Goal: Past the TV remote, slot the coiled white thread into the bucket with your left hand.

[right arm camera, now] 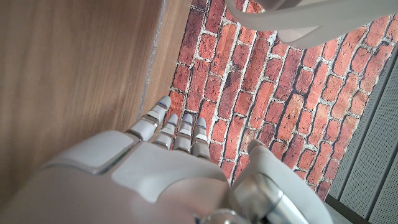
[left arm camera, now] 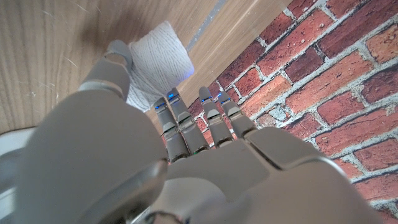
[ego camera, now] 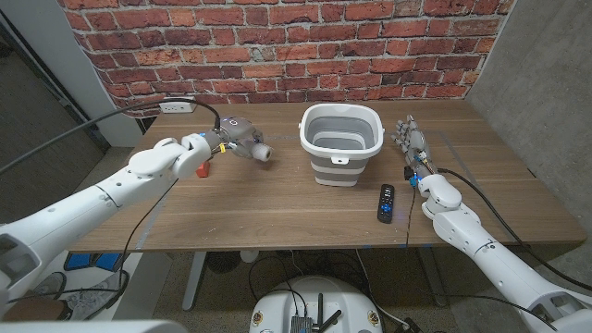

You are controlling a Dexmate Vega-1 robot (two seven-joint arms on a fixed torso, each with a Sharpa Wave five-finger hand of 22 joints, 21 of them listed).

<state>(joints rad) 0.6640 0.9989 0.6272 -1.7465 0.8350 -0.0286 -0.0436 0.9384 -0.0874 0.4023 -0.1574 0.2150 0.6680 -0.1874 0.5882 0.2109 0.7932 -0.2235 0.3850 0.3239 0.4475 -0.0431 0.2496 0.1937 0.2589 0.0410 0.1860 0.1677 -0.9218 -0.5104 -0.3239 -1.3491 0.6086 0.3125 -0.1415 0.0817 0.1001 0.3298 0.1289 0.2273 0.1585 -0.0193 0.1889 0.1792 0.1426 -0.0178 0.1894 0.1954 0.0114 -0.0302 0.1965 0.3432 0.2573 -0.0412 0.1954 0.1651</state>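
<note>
My left hand hangs above the table's left half and holds the coiled white thread, whose end pokes out toward the bucket. In the left wrist view the thread sits between the thumb and the fingers of that hand. The grey and white bucket stands upright at the table's middle, a short way right of the thread. A black TV remote lies in front of the bucket. My right hand stands right of the bucket, fingers apart, holding nothing.
A small red object sits on the table under my left forearm. The brick wall rises behind the table with a white power outlet at its left. Cables run along both arms.
</note>
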